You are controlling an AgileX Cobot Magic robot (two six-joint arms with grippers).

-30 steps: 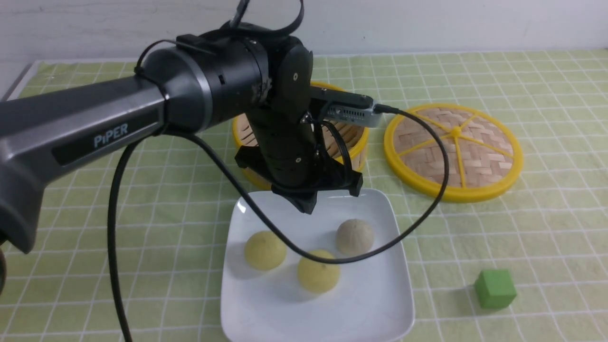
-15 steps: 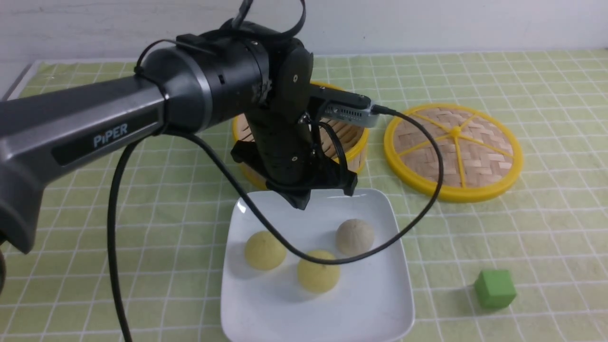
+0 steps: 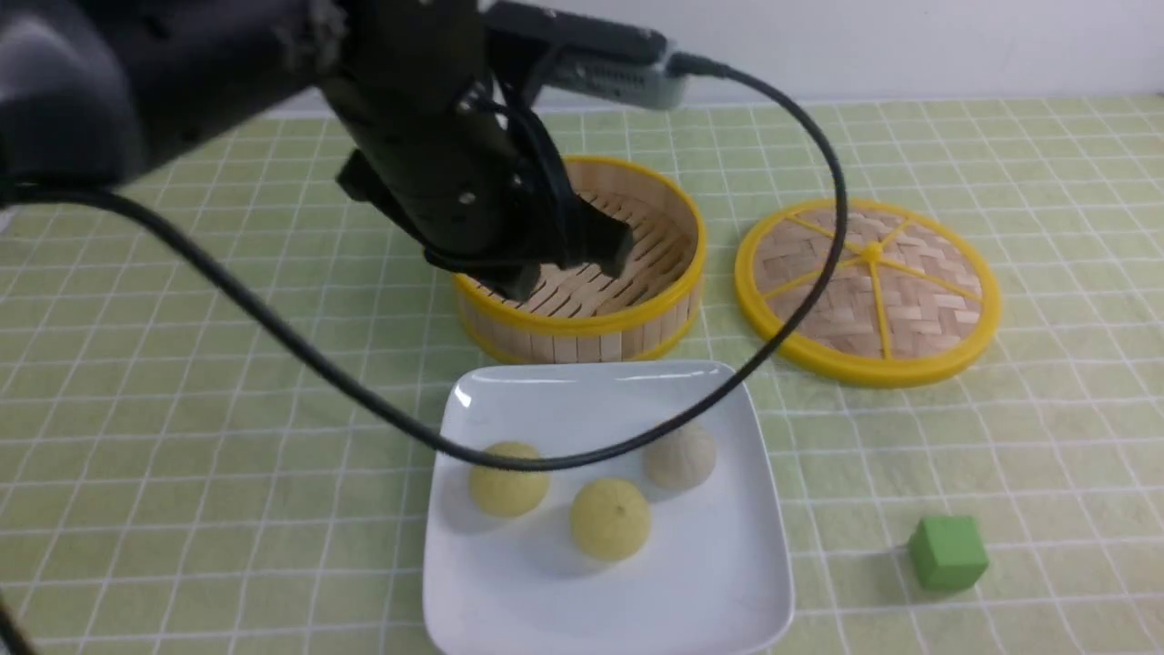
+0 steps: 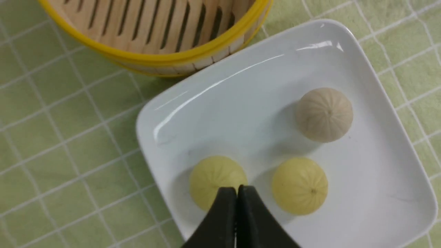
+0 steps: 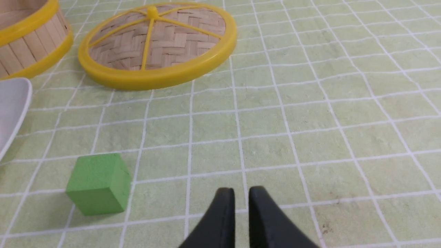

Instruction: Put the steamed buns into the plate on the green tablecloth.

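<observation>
Three steamed buns lie in the white square plate (image 3: 737,582) on the green tablecloth (image 3: 227,409): two pale yellow buns (image 3: 507,479) (image 3: 610,518) and a greyish-beige bun (image 3: 680,458). My left gripper (image 3: 520,284) is shut and empty, raised above the plate's far edge in front of the steamer basket; its cable hangs across the buns. The left wrist view shows the plate (image 4: 241,113), the yellow buns (image 4: 215,177) (image 4: 299,186), the beige bun (image 4: 324,114) and the shut gripper (image 4: 237,193). My right gripper (image 5: 242,196) is shut and empty, low over bare cloth.
An empty yellow-rimmed bamboo steamer basket (image 3: 637,318) stands just behind the plate. Its woven lid (image 3: 868,291) lies flat to the right. A green cube (image 3: 948,552) sits right of the plate, and shows close to my right gripper in the right wrist view (image 5: 98,182).
My left arm has lifted and pulled back to the left, away from the plate, uncovering more of the steamer basket. The three buns and the plate have not moved.
</observation>
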